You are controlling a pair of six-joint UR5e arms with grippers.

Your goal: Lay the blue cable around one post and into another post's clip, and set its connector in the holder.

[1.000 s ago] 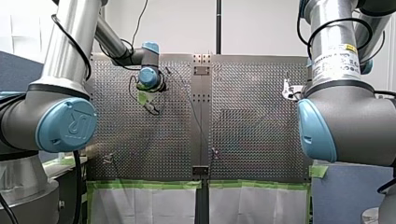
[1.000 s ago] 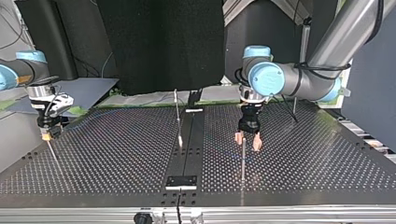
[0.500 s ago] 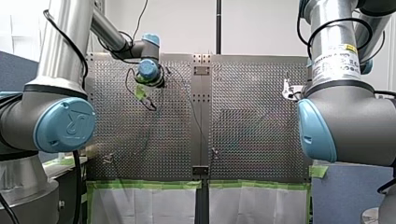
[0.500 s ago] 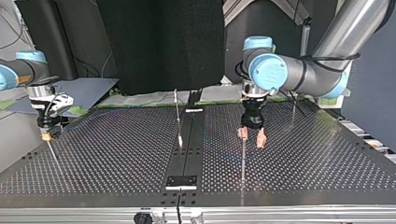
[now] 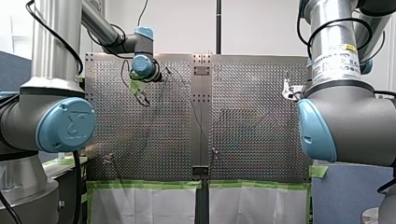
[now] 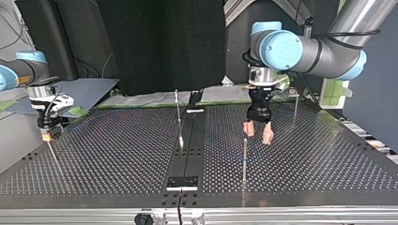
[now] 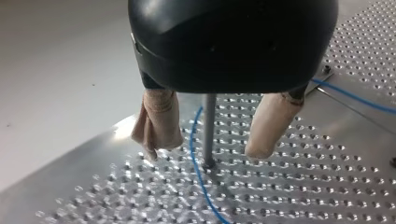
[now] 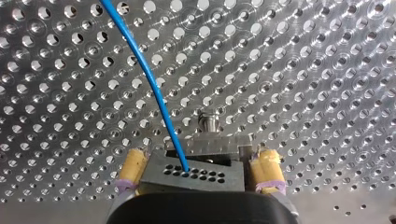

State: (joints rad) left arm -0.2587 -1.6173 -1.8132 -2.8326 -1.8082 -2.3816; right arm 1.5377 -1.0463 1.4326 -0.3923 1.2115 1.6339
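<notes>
Two grippers: my left gripper (image 7: 204,150) is spread and holds nothing; my right gripper (image 8: 200,161) is clamped on the connector (image 8: 191,175).
Blue cable (image 8: 150,77): leaves the connector and crosses the perforated table (image 7: 289,186), just beside the post's foot.
Post (image 7: 208,126): upright, seen between my left gripper's beige fingers (image 7: 158,122), apart from both.

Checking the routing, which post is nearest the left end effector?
The post nearest the camera in the top view, right of middle, just before the left end effector.
</notes>
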